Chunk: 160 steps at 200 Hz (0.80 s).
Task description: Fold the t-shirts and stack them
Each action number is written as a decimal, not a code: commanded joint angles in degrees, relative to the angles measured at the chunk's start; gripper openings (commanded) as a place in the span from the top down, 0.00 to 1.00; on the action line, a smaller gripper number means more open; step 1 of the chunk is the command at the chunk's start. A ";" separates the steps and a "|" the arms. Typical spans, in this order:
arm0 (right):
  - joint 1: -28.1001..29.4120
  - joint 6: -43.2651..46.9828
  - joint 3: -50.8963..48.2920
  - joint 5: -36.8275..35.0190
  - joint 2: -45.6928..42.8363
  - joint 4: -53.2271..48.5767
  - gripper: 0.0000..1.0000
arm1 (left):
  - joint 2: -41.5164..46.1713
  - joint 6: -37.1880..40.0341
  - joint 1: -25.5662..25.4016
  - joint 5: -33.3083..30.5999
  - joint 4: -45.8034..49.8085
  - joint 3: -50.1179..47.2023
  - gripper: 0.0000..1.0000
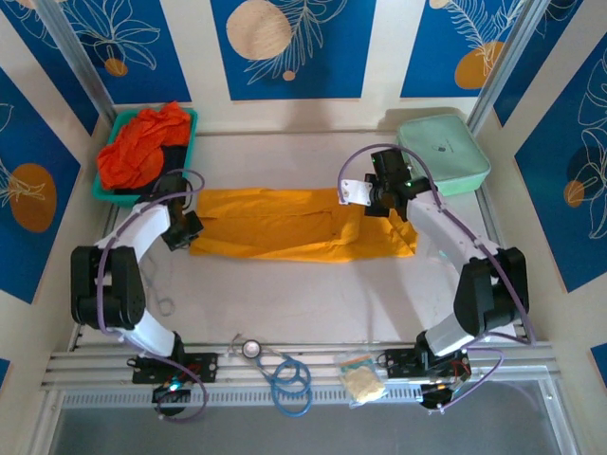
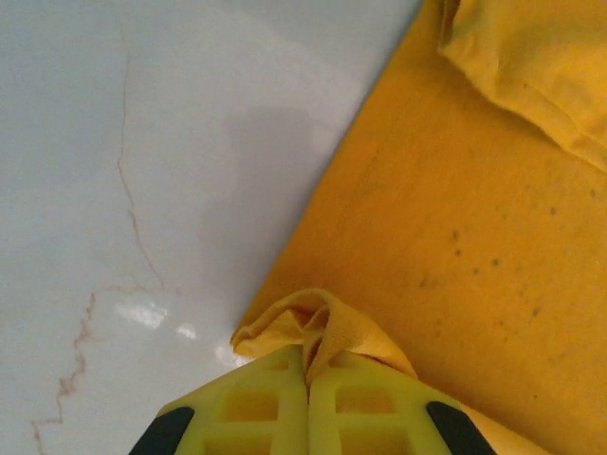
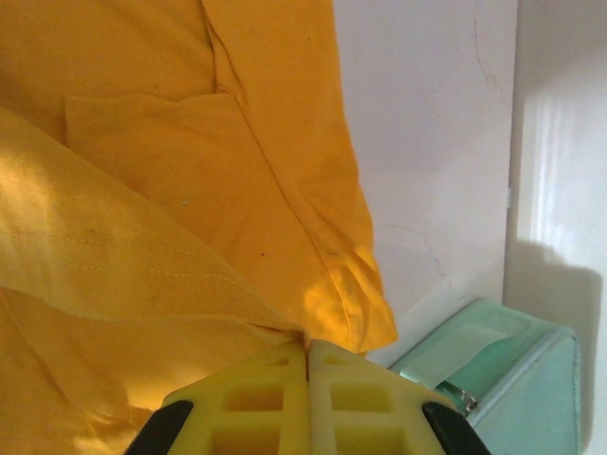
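Mustard-yellow soft cloth t-shirt (image 1: 294, 227) was pinched in both clenched tools, the left gripper (image 2: 306, 355) on its left-end edge and the right gripper (image 3: 308, 346) on its far edge toward the right, its long axis lying across the white table (image 1: 285, 303) between them.

A mustard-yellow t-shirt (image 1: 299, 227) lies as a long flat band across the middle of the white table (image 1: 303, 299). The left gripper (image 1: 185, 230) sits closed at the shirt's left end, low on the cloth. The right gripper (image 1: 358, 197) is closed at the shirt's far edge, toward its right end. At the far left corner, red-orange t-shirts (image 1: 142, 152) are heaped in a teal tray (image 1: 190, 118). A mint-green padded case (image 1: 444, 154) rests at the far right corner, just beyond the right arm. Along the near rail lie a coiled blue stethoscope (image 1: 289, 381) and a small clear bag (image 1: 361, 380).
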<state>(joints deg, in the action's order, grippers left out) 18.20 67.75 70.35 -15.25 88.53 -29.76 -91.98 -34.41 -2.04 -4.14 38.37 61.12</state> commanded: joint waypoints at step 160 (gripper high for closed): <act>-6.72 -14.69 5.97 -1.40 11.22 5.48 1.00 | -11.36 0.08 0.00 -3.59 4.32 10.86 1.00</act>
<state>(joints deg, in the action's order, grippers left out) 12.05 56.99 74.19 -16.27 97.89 -25.06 -101.78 -34.00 -2.04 -6.52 41.08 70.54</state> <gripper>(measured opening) 0.049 0.064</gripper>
